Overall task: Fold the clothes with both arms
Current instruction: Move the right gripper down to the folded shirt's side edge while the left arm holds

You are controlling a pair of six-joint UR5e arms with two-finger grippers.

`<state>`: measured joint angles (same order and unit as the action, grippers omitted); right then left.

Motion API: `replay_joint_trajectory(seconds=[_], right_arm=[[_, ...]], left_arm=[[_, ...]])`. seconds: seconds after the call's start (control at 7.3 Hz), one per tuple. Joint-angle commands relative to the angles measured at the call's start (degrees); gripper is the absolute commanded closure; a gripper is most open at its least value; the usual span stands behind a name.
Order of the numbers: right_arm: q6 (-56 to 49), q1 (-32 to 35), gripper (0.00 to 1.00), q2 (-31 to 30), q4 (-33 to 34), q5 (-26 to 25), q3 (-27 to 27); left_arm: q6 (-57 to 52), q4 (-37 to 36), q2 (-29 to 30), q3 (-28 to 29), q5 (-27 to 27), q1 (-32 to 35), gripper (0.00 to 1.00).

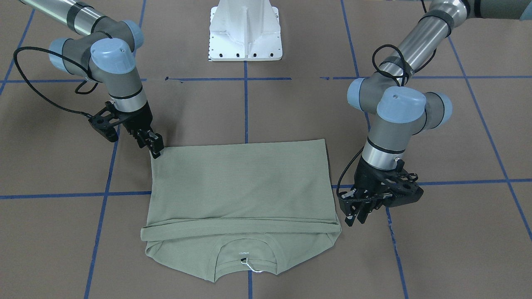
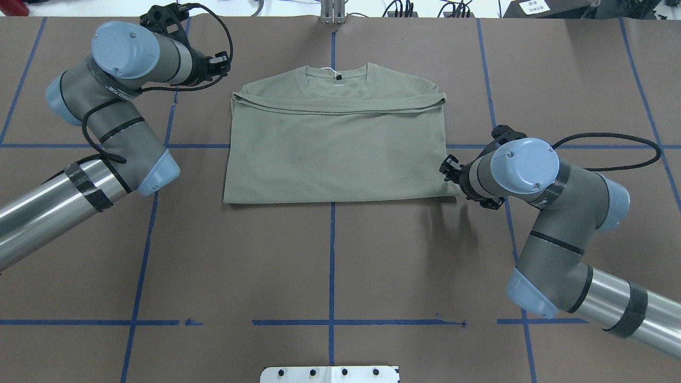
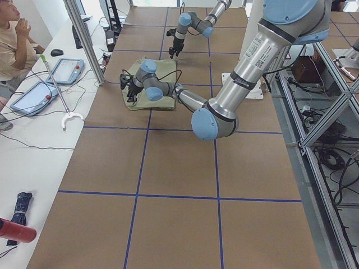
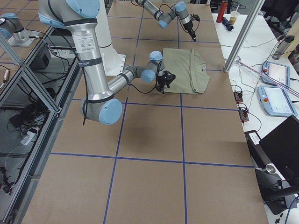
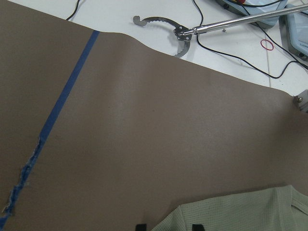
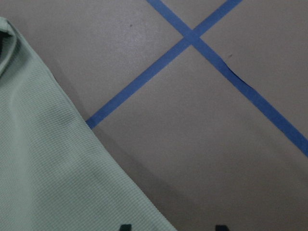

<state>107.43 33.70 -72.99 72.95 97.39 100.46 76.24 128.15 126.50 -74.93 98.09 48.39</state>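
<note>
Sage-green knit shirt [image 1: 241,178] lies flat in the middle of the brown table [image 1: 291,116], already folded into a broad rectangle. Its doubled lower half reaches a band just short of the ribbed collar [image 1: 245,253], which points away from the robot, with the white neck tag [image 1: 253,268] showing.

The right gripper [image 1: 154,146] stands at the shirt's near corner on the robot's right. Its wrist camera shows the fingertips [image 6: 125,227] well spread and the cloth's edge running between them. The left gripper [image 1: 355,216] hangs just beside the far shoulder corner, and its fingertips [image 5: 140,226] are parted too (less widely), over the cloth's corner. Neither one is pinching fabric.

Taking diagonally opposite corners would, I judge, let the two arms control the whole panel for a next fold. Low, tilted wrists suit sliding a finger under a thin edge.

Little stands in the way. Blue tape lines [image 1: 246,104] cross the table, and the white pedestal base [image 1: 245,33] sits well behind the shirt. Off the table, on the white bench, lie a metal reacher tool [image 5: 166,31], cables and teach pendants [image 3: 70,70]. A seated person [image 3: 11,45] is beside them. All of these are well apart from the work.
</note>
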Motion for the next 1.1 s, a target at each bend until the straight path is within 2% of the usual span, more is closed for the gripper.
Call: replay_joint_trajectory(seconds=[0.0,0.14,0.27,0.69,0.96], right_arm=[[0.06,-0.74,0.38,0.22,0.00,-0.10,-0.35],[0.15,-0.83,0.53,0.83,0.09,-0.10,-0.61],[0.15,-0.83,1.00,0.92,0.00,0.08,-0.44],[-0.56,-0.13,1.00,0.92,-0.18,0.60,0.34],[-0.03,-0.21,1.00,-2.39,0.34,0.96,6.46]], left_arm=[[-0.03,-0.10,-0.12,-0.31,0.00,-0.05,0.57],[-0.03,-0.10,-0.03,-0.31,-0.09,-0.05,0.57],[-0.03,-0.10,-0.12,-0.31,-0.09,-0.05,0.57],[-0.39,0.17,-0.82,-0.48,-0.18,-0.05,0.58],[-0.30,0.17,-0.99,-2.75,0.09,0.04,0.58]])
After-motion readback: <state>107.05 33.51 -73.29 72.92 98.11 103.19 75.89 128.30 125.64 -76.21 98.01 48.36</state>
